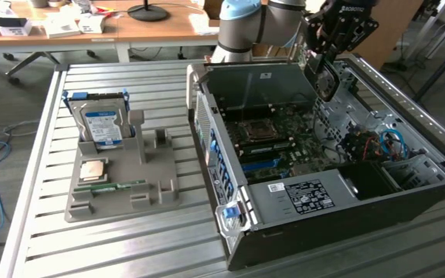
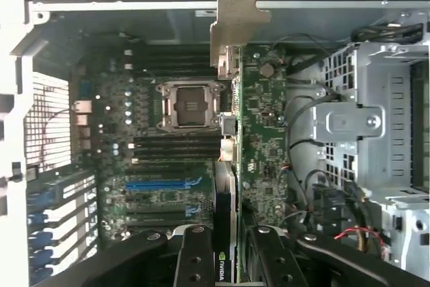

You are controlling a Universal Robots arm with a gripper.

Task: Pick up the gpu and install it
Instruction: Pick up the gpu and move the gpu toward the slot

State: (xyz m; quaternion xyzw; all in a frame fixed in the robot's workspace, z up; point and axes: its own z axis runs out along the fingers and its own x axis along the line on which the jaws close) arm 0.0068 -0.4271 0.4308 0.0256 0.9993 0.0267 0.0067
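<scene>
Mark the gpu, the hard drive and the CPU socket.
gpu (image 2: 236, 18), wrist view, on its silver metal bracket.
hard drive (image 1: 102, 126), exterior view, on its blue-white label.
CPU socket (image 2: 189, 105), wrist view, on its open centre.

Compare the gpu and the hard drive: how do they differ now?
The gpu is held in the tool over the open computer case; the hard drive stands in the grey holder. The gpu is a thin card; the hard drive is a boxy silver block. Both are upright.
</scene>
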